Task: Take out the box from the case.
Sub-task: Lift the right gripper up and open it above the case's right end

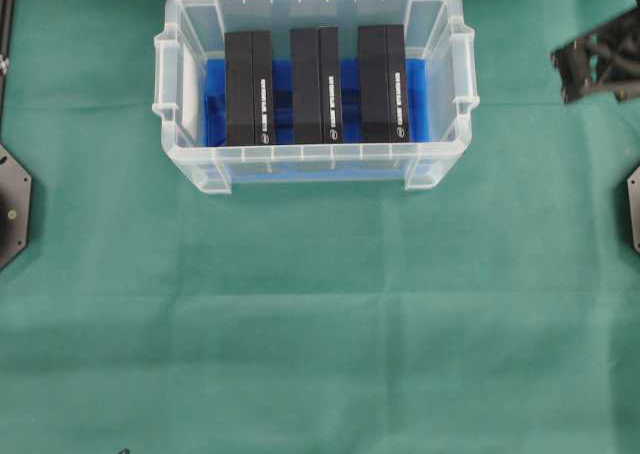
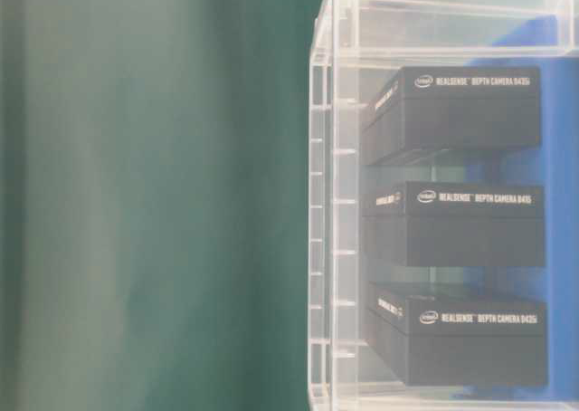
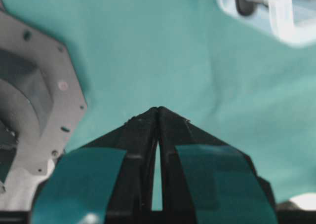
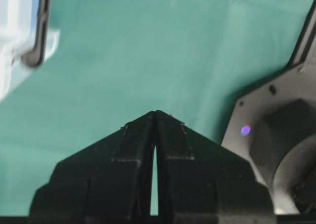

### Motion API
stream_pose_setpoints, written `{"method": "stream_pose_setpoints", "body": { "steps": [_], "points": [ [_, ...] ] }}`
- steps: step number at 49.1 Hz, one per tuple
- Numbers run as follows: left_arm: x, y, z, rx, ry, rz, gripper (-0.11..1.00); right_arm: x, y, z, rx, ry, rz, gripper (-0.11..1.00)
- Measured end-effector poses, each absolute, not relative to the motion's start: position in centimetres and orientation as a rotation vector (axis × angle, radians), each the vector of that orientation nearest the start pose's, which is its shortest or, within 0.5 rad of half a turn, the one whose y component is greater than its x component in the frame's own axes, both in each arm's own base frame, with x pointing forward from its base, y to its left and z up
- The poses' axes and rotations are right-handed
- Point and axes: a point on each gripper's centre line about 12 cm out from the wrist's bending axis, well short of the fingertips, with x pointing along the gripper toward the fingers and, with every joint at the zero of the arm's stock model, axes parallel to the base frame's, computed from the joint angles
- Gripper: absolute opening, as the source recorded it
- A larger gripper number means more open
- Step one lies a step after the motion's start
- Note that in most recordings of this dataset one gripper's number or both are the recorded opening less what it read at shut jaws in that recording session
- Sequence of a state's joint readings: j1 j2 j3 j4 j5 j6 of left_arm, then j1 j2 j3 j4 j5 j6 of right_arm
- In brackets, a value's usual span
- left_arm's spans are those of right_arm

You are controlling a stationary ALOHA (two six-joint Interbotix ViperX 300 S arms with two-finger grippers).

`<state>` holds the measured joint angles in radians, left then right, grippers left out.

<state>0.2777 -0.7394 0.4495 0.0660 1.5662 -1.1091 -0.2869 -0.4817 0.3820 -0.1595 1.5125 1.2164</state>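
The case [image 1: 312, 166], a clear translucent plastic bin with moulded rim handles, stands on the green cloth-covered table [image 1: 320, 324] toward the far edge in the overhead view. A blue cloth [image 1: 415, 99] lines its bottom. Three matt black rectangular boxes stand side by side inside it: left box [image 1: 249, 87], middle box [image 1: 316, 84], right box [image 1: 383, 82], none removed.

Only the table-level view resolves the white print on the boxes: an Intel logo and "REALSENSE DEPTH CAMERA D435i" ("D415" on the middle box); overhead it is an unreadable strip.

The hands show properly only in the wrist views. The left hand [image 3: 158, 110] is clenched on nothing, tips meeting over bare cloth, teal tape on its fingers [image 3: 79, 184]. The right hand [image 4: 156, 113] is likewise clenched and empty. Each view catches a blurred corner of the case at its upper edge.
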Motion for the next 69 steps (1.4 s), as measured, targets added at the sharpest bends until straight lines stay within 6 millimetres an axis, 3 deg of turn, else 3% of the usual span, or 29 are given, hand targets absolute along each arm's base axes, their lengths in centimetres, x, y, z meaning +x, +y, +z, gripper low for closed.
{"method": "stream_pose_setpoints", "body": {
  "steps": [17, 37, 44, 49, 52, 57, 64, 69],
  "points": [
    [15.2, 7.8, 36.0, -1.058, 0.956, 1.023, 0.01, 21.3, -11.8, 32.9, 1.043, 1.005, -1.197, 0.00],
    [15.6, 8.3, 35.7, -1.044, 0.932, 1.008, 0.04, 21.6, -12.1, 32.6, 1.051, 1.008, -1.194, 0.00],
    [15.8, 8.4, 35.7, -1.037, 0.916, 0.993, 0.22, 21.6, -12.1, 32.0, 1.055, 1.009, -1.189, 0.00],
    [15.8, 8.4, 35.6, -1.038, 0.918, 0.992, 0.49, 21.6, -11.9, 31.2, 1.066, 1.011, -1.177, 0.01],
    [15.8, 8.4, 35.5, -1.040, 0.920, 0.990, 0.68, 21.6, -11.8, 30.7, 1.074, 1.007, -1.175, 0.10],
    [15.7, 8.3, 35.3, -1.047, 0.920, 0.995, 0.93, 21.6, -11.9, 30.6, 1.076, 0.988, -1.177, 0.37],
    [15.5, 8.2, 35.4, -1.056, 0.911, 0.996, 0.96, 21.4, -12.0, 30.8, 1.080, 0.965, -1.202, 0.80],
    [15.5, 8.1, 35.4, -1.073, 0.903, 1.002, 0.96, 21.3, -12.0, 30.7, 1.092, 0.956, -1.213, 0.95]
  ]
}}
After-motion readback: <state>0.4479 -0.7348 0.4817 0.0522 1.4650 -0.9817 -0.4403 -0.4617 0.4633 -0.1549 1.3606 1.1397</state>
